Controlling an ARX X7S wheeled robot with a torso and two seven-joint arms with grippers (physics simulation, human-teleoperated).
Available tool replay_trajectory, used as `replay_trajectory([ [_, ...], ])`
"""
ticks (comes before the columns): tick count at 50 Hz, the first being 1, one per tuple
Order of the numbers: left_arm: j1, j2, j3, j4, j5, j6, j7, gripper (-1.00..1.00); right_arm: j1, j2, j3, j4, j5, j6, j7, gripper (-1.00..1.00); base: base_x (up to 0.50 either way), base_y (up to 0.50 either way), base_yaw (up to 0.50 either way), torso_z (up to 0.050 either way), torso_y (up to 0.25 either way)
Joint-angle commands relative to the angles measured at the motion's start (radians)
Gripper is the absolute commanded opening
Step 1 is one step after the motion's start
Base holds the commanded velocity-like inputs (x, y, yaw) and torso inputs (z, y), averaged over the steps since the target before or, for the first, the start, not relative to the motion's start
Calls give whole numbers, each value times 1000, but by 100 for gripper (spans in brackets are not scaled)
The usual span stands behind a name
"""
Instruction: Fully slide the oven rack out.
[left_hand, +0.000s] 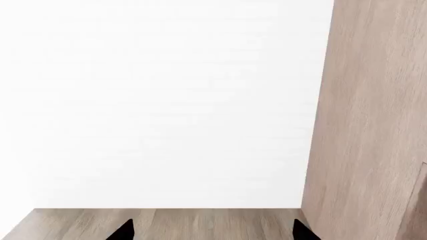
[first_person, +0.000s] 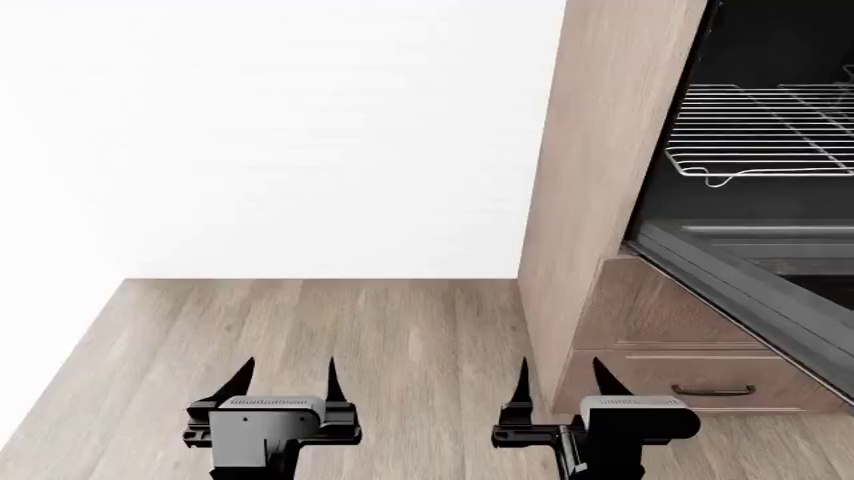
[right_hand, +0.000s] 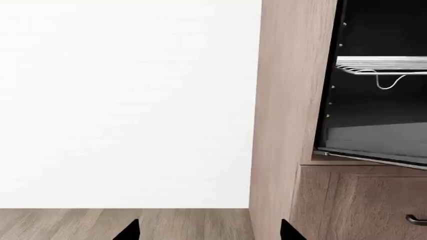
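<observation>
Silvery wire oven rack (first_person: 763, 130) — level, jutting forward.

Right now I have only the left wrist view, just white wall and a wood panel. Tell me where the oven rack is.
Observer: In the head view the oven rack sits inside the oven, up and to the right, past the wood panel.
Operator: Report the door.
Observer: The dark door is folded down open, below the rack's front edge.
Operator: Give me both end effectors.
Observer: The right end effector and the left end effector are both open and empty, low over the floor, well short of the rack.
</observation>
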Motion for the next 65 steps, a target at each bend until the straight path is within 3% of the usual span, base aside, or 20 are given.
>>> replay_trajectory([
  [1,1,-15,22,5,7,10,-35,100,0,16,-23,0,7,2,23,100,0,0,0,0,0],
  [13,15,-52,69,295,-64,-207,-67,100,-10,58,-84,-151,-29,102,76,100,0,0,0,35,8],
  [17,-25,-71,78,398,-79,-329,-68,100,7,73,-89,-269,-22,209,70,100,0,0,0,50,2],
  [22,-139,-102,74,579,-121,-601,-61,100,120,108,-69,-487,37,495,27,100,0,0,0,50,0],
  [30,-484,-164,1,801,-261,-1144,-25,100,309,178,-16,-854,94,984,-8,100,0,0,0,50,0],
  [34,-626,-184,-38,850,-309,-1325,-5,100,448,183,63,-952,162,1225,-47,100,0,0,0,50,0],
  [40,-838,-176,-97,860,-361,-1522,15,100,684,266,69,-1046,215,1507,-53,100,0,0,0,50,0],
  [43,-941,-222,-119,822,-489,-1570,-65,100,768,332,135,-1032,483,1570,103,100,0,0,0,50,0],
  [46,-1040,-321,-152,727,-866,-1570,-348,100,901,471,239,-882,933,1570,553,100,0,0,0,50,0],
  [48,-1093,-364,-141,675,-1006,-1569,-465,100,986,526,223,-785,1233,1560,853,100,0,0,0,50,0],
  [51,-1172,-416,-112,609,-1136,-1566,-577,100,1075,595,153,-703,1683,1520,1051,100,0,0,0,50,0],
  [57,-1247,-467,-82,524,-1253,-1557,-683,100,1218,680,2,-607,1875,1476,1192,100,0,0,0,50,0],
  [65,-1308,-525,-7,466,-1230,-1512,-665,100,1412,761,-168,-501,2039,1420,1309,100,0,0,0,43,0],
])
